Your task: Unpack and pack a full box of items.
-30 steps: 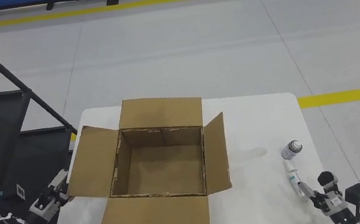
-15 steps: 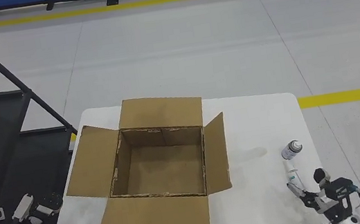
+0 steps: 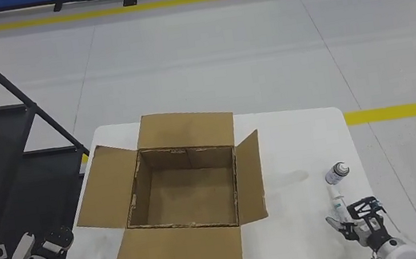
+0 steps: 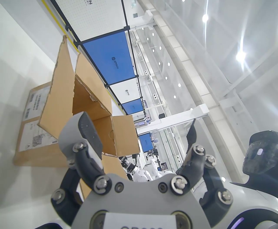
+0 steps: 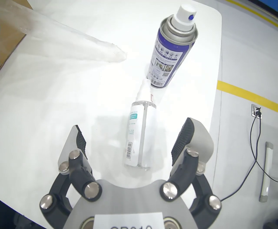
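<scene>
While both arms sit by the near edge of the table, I start closest in. The right gripper hangs over the near right corner, released, fingers spread wide. Its wrist view puts a clear bottle on the tabletop in line between the two pads, neither pad touching it. The bottle lies on its side with a barcode along its length and its white cap pointing away from me. Just past the cap a spray can stands upright with a blue label and a bare white nozzle; I cannot tell whether cap and can touch. From the top view those two are small shapes near the right edge, but that view fixes their place, well apart from the box.

Off the near left corner, the left gripper is released too, fingers apart and tilted upward. Its camera gives me the box's outer wall with paper labels stuck on it and a torn flap edge.

Further out, the top view looks straight into the open box, four flaps folded out, bare cardboard floor showing. The right wrist view adds a translucent plastic film lying between box and can. Beyond the table a yellow line crosses the floor.
</scene>
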